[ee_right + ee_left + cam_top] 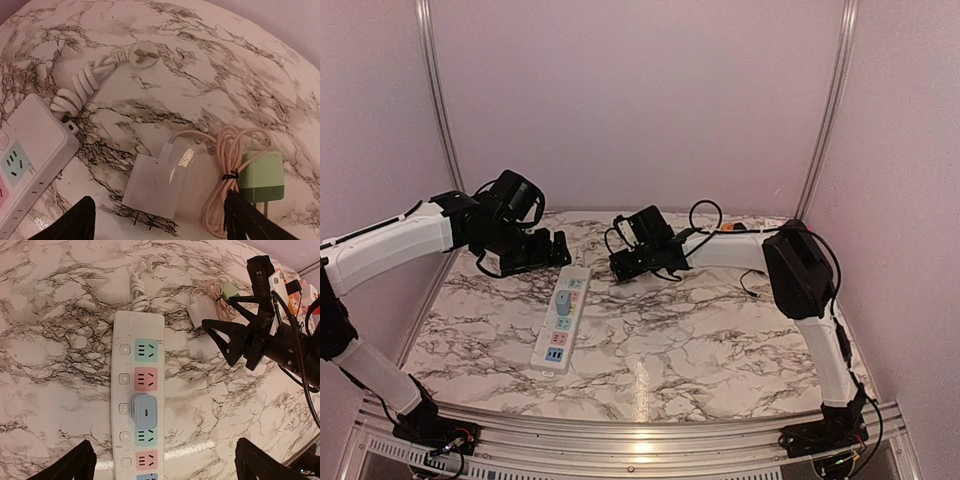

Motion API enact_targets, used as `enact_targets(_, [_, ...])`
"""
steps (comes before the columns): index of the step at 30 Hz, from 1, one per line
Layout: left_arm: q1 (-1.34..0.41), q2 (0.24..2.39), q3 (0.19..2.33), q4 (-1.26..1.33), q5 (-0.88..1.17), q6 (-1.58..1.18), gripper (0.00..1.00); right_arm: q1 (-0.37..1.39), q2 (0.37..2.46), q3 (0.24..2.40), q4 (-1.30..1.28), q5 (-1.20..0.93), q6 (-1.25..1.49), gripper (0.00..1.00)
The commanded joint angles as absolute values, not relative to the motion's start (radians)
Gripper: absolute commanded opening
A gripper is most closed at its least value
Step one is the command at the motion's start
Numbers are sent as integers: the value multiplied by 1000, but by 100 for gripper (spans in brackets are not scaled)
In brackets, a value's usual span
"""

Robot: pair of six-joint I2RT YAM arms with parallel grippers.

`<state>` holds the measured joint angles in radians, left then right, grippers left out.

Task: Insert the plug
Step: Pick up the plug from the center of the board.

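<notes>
Marble-pattern table (720, 350). The white power strip (562, 318) lies flat left of centre, long axis running away from the arm bases. Its coiled white cord (80, 90) trails off the far end to a round plug (141, 55) lying on the table. A blue-grey adapter (145, 411) is seated in the third socket from the cord end; the green and pink sockets on either side of it are free. The white adapter (157, 185), the plug to insert, lies flat on the table just to the right of the strip's cord end, apart from it, with its prongs pointing toward the right wrist camera. Just beside it lies a green adapter (262, 177) with a bundled pale cable (227, 165) between the two. The right end effector (620, 266) is low over the white adapter. Its fingers (75, 220) are spread to either side, the jaws are open, and no contact with the adapter is visible. The left end effector (558, 250) hovers above the strip's far half with its jaws fully apart, holding nothing.
</notes>
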<state>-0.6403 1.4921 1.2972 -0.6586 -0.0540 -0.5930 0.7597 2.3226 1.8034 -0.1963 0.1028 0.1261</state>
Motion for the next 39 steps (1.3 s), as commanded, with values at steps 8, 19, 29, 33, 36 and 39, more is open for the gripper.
enact_targets(8, [-635, 1467, 1255, -587, -50, -606, 99, 752, 2403, 1865, -190, 108, 148, 79])
enact_targets(19, [-636, 1481, 1249, -575, -38, -615, 99, 752, 2414, 1871, -175, 88, 159, 72])
enact_targets(29, [-636, 1487, 1243, -564, -26, -621, 99, 763, 2406, 1852, -155, 105, 152, 72])
enact_targets(33, [-635, 1481, 1236, -565, -28, -621, 99, 761, 2424, 1871, -168, 131, 158, 72])
enact_targets(36, [-635, 1478, 1231, -565, -31, -623, 99, 762, 2438, 1881, -168, 121, 162, 69])
enact_targets(39, [-635, 1479, 1227, -563, -29, -624, 99, 764, 2439, 1876, -150, 82, 158, 67])
